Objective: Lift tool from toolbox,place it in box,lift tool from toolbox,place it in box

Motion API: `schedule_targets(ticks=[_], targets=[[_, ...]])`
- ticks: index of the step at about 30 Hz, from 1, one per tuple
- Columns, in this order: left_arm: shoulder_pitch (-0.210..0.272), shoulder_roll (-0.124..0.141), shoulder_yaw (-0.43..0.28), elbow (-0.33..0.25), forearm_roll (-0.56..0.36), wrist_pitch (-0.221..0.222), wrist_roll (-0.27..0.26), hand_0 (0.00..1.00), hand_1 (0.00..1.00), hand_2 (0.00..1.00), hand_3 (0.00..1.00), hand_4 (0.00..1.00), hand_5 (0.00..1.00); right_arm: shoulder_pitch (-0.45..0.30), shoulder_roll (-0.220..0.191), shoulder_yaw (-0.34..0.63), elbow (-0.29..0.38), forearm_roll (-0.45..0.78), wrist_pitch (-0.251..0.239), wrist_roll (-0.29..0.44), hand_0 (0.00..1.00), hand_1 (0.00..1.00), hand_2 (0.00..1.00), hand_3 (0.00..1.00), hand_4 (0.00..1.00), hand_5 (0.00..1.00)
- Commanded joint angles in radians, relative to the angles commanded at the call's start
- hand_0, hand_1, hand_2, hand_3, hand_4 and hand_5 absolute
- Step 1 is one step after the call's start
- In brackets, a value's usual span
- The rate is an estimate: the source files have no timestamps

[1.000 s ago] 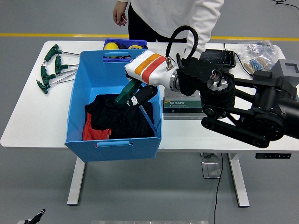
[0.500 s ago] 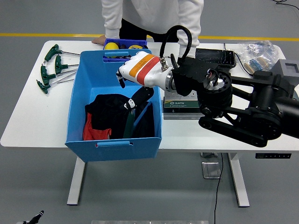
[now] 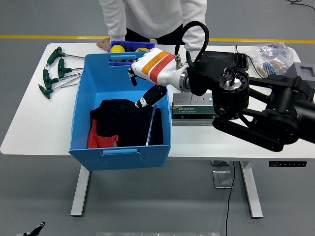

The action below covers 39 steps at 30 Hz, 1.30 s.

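The right hand, white with an orange and red band at the wrist, hangs over the far right part of the big blue box, its fingers loosely spread with nothing between them. Below the dark fingertips, a long T-handle tool lies inside the box against its right wall, resting on a heap of black and red cloth. The black right arm runs back to the right over the grey toolbox, which sits on the worktop just beside the box's right wall. At the box's far edge stands a small blue tray with yellow items in it. Just to the left of the box, a cluster of green-handled T-wrenches lies on the worktop. A clear plastic bag rests at the far right corner. A person in a white top stands at the far side, one hand resting on the worktop's far edge beside the tray.
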Motion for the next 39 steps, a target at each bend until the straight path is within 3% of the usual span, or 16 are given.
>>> schedule_targets(ticks=[2, 3, 8, 11, 14, 15, 20, 28, 32, 33, 38, 39], targets=[[0.000, 0.000, 0.004, 0.000, -0.003, -0.001, 0.000, 0.703, 0.767, 0.777, 0.765, 0.774, 0.758, -0.005, -0.001, 0.006, -0.024, 0.011, -0.012, 0.003, 0.409, 0.554, 0.683, 0.548, 0.984, 0.703], [-0.001, 0.000, 0.004, 0.000, -0.004, -0.001, 0.000, 0.699, 0.764, 0.777, 0.765, 0.775, 0.759, -0.007, -0.002, 0.008, -0.036, 0.013, -0.021, 0.003, 0.410, 0.540, 0.620, 0.502, 0.990, 0.703], [-0.002, 0.000, 0.007, 0.000, -0.010, -0.001, -0.002, 0.699, 0.764, 0.777, 0.765, 0.775, 0.759, -0.020, -0.010, 0.012, -0.087, 0.005, -0.070, 0.016, 0.410, 0.540, 0.620, 0.502, 0.990, 0.703], [-0.003, 0.000, 0.008, 0.000, -0.012, -0.001, -0.004, 0.695, 0.763, 0.777, 0.765, 0.775, 0.759, -0.025, -0.008, 0.006, -0.147, -0.015, -0.137, 0.058, 0.453, 0.572, 0.656, 0.497, 0.993, 0.695], [-0.005, 0.000, 0.011, 0.000, -0.017, -0.001, -0.005, 0.695, 0.763, 0.777, 0.765, 0.775, 0.759, -0.017, 0.007, -0.034, -0.228, -0.008, -0.207, 0.134, 0.453, 0.572, 0.656, 0.497, 0.993, 0.695], [-0.005, 0.000, 0.013, 0.000, -0.018, -0.001, -0.005, 0.694, 0.763, 0.777, 0.765, 0.775, 0.759, -0.015, 0.010, -0.042, -0.244, -0.005, -0.216, 0.146, 0.564, 0.649, 0.732, 0.561, 0.993, 0.685], [-0.008, -0.003, 0.039, 0.000, -0.049, 0.003, -0.010, 0.694, 0.763, 0.777, 0.765, 0.775, 0.759, -0.009, 0.067, -0.099, -0.372, 0.011, -0.258, 0.218, 0.564, 0.649, 0.732, 0.561, 0.993, 0.685], [-0.023, -0.007, 0.109, 0.000, -0.135, 0.017, -0.027, 0.700, 0.763, 0.779, 0.765, 0.776, 0.760, -0.002, 0.131, -0.153, -0.522, -0.019, -0.271, 0.264, 0.574, 0.632, 0.706, 0.569, 0.998, 0.685], [-0.040, -0.010, 0.074, 0.000, -0.090, 0.024, -0.017, 0.700, 0.763, 0.779, 0.765, 0.776, 0.760, 0.003, 0.132, -0.179, -0.589, -0.015, -0.262, 0.280, 0.574, 0.632, 0.706, 0.569, 0.998, 0.685], [-0.041, -0.010, 0.078, 0.000, -0.095, 0.024, -0.018, 0.701, 0.764, 0.778, 0.764, 0.776, 0.762, 0.005, 0.132, -0.185, -0.604, -0.017, -0.259, 0.282, 0.567, 0.602, 0.666, 0.523, 0.998, 0.672], [-0.046, -0.010, 0.088, 0.000, -0.099, 0.023, -0.019, 0.701, 0.764, 0.778, 0.764, 0.776, 0.762, 0.009, 0.131, -0.223, -0.678, -0.013, -0.256, 0.292, 0.567, 0.602, 0.666, 0.523, 0.998, 0.672], [-0.046, -0.010, 0.091, 0.000, -0.102, 0.022, -0.020, 0.700, 0.764, 0.777, 0.763, 0.775, 0.761, 0.008, 0.131, -0.235, -0.690, 0.000, -0.258, 0.299, 0.556, 0.583, 0.643, 0.484, 0.998, 0.671]])
